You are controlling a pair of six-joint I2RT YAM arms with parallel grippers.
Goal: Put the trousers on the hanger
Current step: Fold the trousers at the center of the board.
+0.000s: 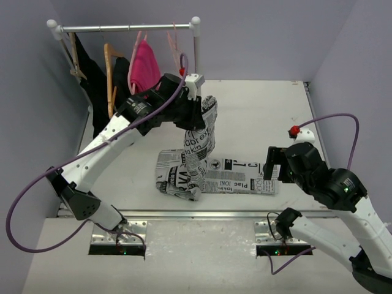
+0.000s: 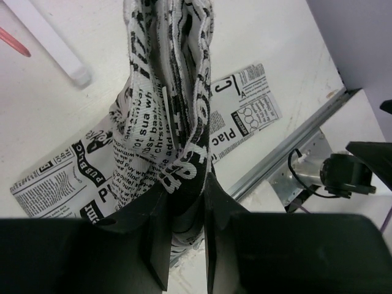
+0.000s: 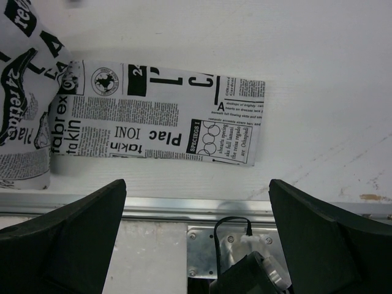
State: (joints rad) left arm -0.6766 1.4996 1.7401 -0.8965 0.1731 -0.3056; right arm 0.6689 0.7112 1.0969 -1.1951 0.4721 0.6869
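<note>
The newspaper-print trousers [image 1: 195, 173] lie across the table's front, and one end is lifted in a bunch. My left gripper [image 1: 199, 115] is shut on that bunch and holds it up below the rack's right post. In the left wrist view the fabric [image 2: 165, 122] hangs pinched between the fingers of the left gripper [image 2: 187, 187]. The thin pink hanger [image 1: 174, 41] hangs on the rail, above and left of the gripper. My right gripper [image 1: 272, 165] is open and empty over the right end of the flat trouser leg [image 3: 165, 125]. It shows wide open in the right wrist view [image 3: 196, 205].
The clothes rail [image 1: 128, 27] stands at the back left with wooden hangers [image 1: 110, 67], black garments [image 1: 98, 92] and a bright pink garment [image 1: 144, 66]. Its white right post [image 1: 196, 49] is close to my left gripper. A metal strip [image 1: 202, 214] edges the table's front.
</note>
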